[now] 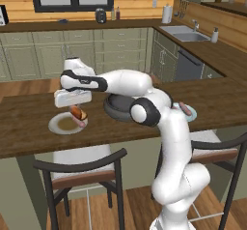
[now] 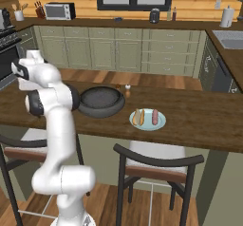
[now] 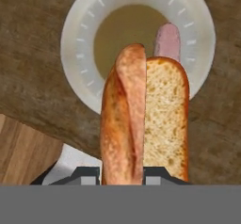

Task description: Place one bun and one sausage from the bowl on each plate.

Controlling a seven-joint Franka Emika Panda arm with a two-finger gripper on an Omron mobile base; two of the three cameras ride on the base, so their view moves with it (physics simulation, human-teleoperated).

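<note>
Split golden-brown bun (image 3: 143, 124) held over the white round plate with a tan centre (image 3: 82, 58).

Two-finger gripper (image 1: 77, 109) closed on the bun, its dark tips pinching the near end, the bun hanging clear just above the plate. Directly beneath and just past the bun's far end, a pink sausage (image 3: 167, 40) lying on the plate. Farther off to the hand's right along the brown wooden counter (image 1: 29, 127), the wide dark grey-black bowl with a thick rim (image 2: 99, 101); beyond that, a pale blue plate (image 2: 148, 122) already carrying a bun and a sausage.
</note>
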